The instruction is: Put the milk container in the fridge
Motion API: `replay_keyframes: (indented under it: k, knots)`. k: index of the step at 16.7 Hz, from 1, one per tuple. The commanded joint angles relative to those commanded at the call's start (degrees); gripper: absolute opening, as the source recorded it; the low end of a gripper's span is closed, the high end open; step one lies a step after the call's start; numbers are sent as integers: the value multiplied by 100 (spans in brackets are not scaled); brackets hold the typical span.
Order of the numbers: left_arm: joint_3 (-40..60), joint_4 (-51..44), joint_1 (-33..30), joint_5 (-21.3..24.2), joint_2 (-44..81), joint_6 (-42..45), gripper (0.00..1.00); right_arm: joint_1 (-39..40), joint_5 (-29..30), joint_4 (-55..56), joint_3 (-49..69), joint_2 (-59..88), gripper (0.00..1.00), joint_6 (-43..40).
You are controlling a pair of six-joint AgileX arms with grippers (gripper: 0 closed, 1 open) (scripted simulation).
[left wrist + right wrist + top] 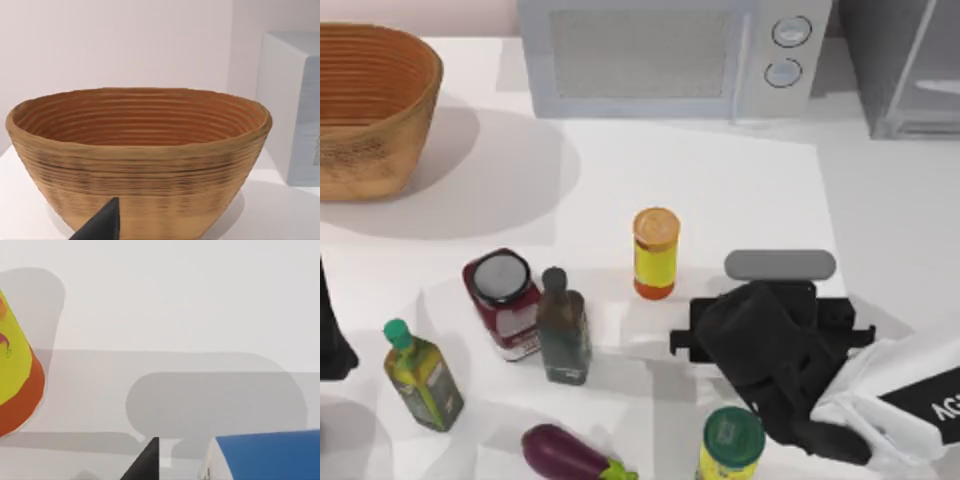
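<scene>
Fridge, the large dark grey cabinet with light grey metal frame and slanted pale bar (910,70), sat at the table's far right corner, cut off by the frame edge, so door state wasn't readable. Light grey microwave with two round dials (670,55) stood just left of it. Woven brown wicker basket (370,105) sat far left; the left arm was parked at the left edge facing it. The right gripper (765,335) hung low over the front right area, presumably to take the milk container, a boxy carton with blue top (267,455), which showed beside one dark fingertip in the right wrist view, the arm covering it from above. Couldn't tell whether the jaws had closed. Yellow bottle with orange cap (655,253) stood nearby, clear.
</scene>
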Motion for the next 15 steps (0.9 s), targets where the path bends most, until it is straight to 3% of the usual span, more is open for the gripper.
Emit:
replay_keyframes:
  k: [7, 15]
  knots:
    - [0, 0, 0, 0, 0, 0, 100, 0, 0, 0, 0, 0, 2, 0]
    - [0, 0, 0, 0, 0, 0, 100, 0, 0, 0, 0, 0, 0, 0]
